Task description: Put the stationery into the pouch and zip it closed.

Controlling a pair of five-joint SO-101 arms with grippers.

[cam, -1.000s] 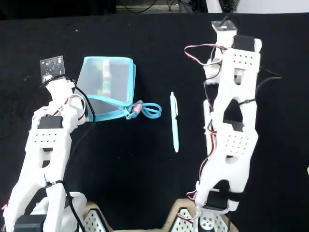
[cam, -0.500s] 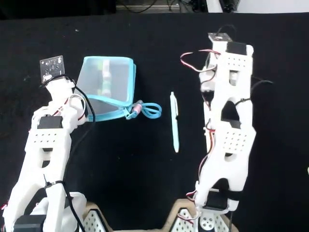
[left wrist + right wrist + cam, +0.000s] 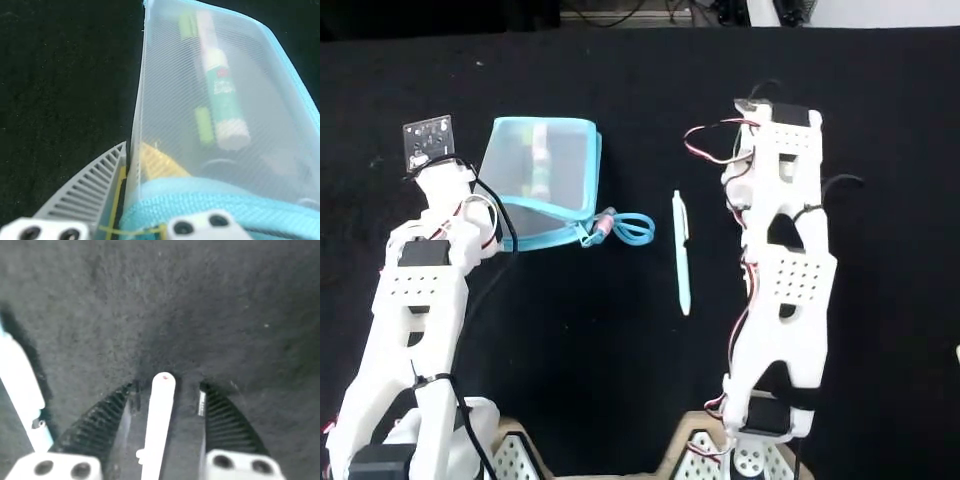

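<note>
One pouch [image 3: 545, 180], one tube [image 3: 222, 95] inside, two pens [image 3: 681, 250] outside

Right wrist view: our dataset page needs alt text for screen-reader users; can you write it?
A white pen sits between the open, dark ribbed fingers of the right gripper, with a gap on each side, above black cloth. A light blue pen lies apart from it near the frame's edge.
</note>
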